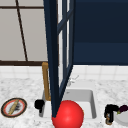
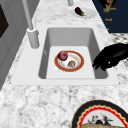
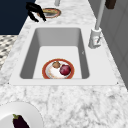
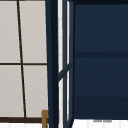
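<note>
My left hand (image 1: 39, 104) hovers at the left front corner of the sink (image 1: 93, 105), fingers relaxed and empty. It shows as the near hand (image 2: 110, 57) in the left side view and as the far hand (image 3: 35, 11) in the right side view. My right hand (image 1: 110, 111) is arched over the counter beside a white plate (image 1: 123, 119) with an aubergine (image 1: 123, 108), its fingers curled on a small brown thing (image 1: 108, 119). In the sink lies a red-rimmed plate (image 2: 58, 67) with a red fruit (image 2: 62, 55) and a brownish lump (image 2: 71, 63).
A navy glass cabinet door (image 1: 58, 57) stands swung open over the sink. A big red ball (image 1: 68, 115) hides part of the sink in the front view. A patterned plate (image 1: 13, 107) with a tan stick lies on the left counter. The faucet (image 2: 32, 35) rises behind the basin.
</note>
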Robot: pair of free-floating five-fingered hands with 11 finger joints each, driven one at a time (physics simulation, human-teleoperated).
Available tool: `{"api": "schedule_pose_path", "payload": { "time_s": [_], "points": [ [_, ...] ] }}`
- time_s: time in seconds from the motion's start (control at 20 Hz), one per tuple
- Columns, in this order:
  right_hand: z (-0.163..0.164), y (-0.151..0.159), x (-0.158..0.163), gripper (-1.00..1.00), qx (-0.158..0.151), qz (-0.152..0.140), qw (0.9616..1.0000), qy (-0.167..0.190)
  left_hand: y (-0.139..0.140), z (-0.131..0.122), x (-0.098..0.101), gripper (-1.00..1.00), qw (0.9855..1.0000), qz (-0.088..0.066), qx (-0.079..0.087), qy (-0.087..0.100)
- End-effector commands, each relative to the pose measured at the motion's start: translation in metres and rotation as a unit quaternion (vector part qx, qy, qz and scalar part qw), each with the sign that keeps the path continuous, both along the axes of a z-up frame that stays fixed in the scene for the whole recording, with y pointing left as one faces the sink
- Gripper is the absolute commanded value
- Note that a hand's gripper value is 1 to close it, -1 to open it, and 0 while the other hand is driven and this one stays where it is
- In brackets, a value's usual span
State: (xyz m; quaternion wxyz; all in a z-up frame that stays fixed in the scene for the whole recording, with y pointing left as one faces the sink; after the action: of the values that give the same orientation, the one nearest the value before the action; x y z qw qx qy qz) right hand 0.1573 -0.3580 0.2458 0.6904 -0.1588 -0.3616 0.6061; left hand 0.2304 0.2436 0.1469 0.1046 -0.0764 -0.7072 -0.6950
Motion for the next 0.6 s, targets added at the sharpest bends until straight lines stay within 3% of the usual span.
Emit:
{"api": "schedule_pose_path", "payload": {
  "time_s": [0.0, 0.4, 0.55],
  "points": [
    [-0.023, 0.0, 0.0, 1.0, 0.012, 0.0, 0.9998, -0.017, 0.0, 0.0, 0.0, 0.0, 1.0, 0.0, 0.0, 0.0],
    [-0.082, -0.012, 0.006, 1.0, 0.042, -0.003, 0.9985, -0.036, 0.0, 0.0, 0.0, 0.0, 1.0, 0.0, 0.0, 0.0],
    [-0.087, -0.023, 0.004, 1.0, 0.044, 0.002, 0.9969, -0.065, 0.0, 0.0, 0.0, 0.0, 1.0, 0.0, 0.0, 0.0]
  ]
}}
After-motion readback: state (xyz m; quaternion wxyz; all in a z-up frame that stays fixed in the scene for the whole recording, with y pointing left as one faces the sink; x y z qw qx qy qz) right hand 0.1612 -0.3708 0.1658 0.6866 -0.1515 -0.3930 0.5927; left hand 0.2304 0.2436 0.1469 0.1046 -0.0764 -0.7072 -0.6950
